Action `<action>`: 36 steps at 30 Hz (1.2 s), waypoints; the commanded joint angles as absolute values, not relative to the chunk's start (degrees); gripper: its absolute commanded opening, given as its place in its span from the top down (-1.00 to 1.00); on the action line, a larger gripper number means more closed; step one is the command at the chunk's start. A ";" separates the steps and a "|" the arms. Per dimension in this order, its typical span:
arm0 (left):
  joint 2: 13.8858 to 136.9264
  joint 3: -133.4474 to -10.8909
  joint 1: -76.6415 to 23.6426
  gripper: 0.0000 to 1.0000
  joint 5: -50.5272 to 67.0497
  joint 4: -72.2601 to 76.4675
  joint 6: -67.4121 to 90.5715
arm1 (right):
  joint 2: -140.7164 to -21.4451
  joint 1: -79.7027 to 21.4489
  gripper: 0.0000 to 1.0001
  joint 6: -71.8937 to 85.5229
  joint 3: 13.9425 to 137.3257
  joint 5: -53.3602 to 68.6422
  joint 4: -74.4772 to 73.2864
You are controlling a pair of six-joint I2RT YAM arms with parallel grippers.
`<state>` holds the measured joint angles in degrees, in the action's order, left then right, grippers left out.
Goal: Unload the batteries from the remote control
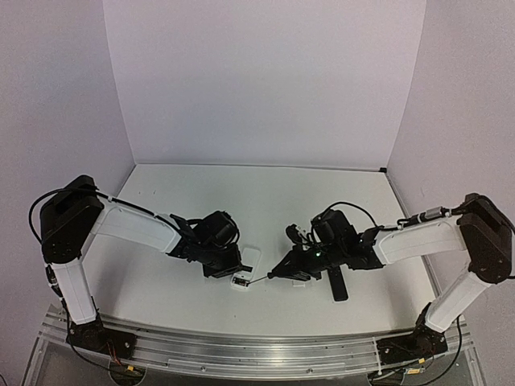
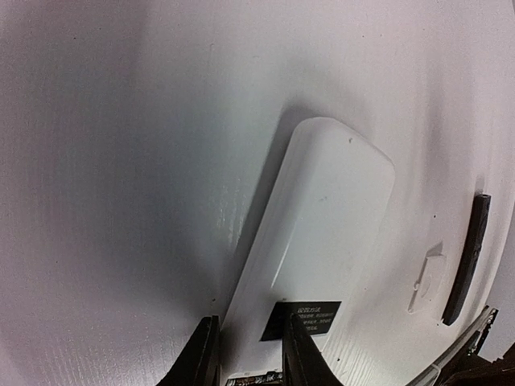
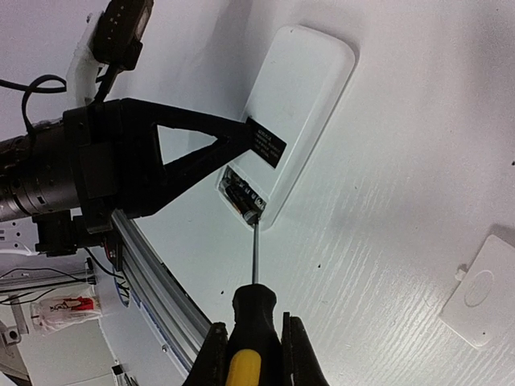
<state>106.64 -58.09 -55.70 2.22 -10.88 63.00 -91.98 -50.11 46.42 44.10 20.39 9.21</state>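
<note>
Zero batteries visibly out. Small dark cylindrical batteries, count unclear, sit in open compartment at near end of white rounded plastic remote, lying by table's near edge, centre. Flat white plastic cover already off, lying apart, just right of remote. Right gripper clamped on yellow-and-black-handled screwdriver, tip at battery end. Left gripper narrowly parted, straddling remote's long edge, one finger on its back; true clamp undeterminable. Remaining, by judgement: pry out every cell.
</note>
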 commanded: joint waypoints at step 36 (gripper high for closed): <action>115.01 -55.33 -58.01 0.55 8.16 -17.58 63.92 | -79.68 -54.34 1.00 38.54 45.97 15.84 0.23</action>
<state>106.89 -58.48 -55.66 1.28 -10.65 64.12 -83.97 -54.52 44.83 44.36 22.59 14.47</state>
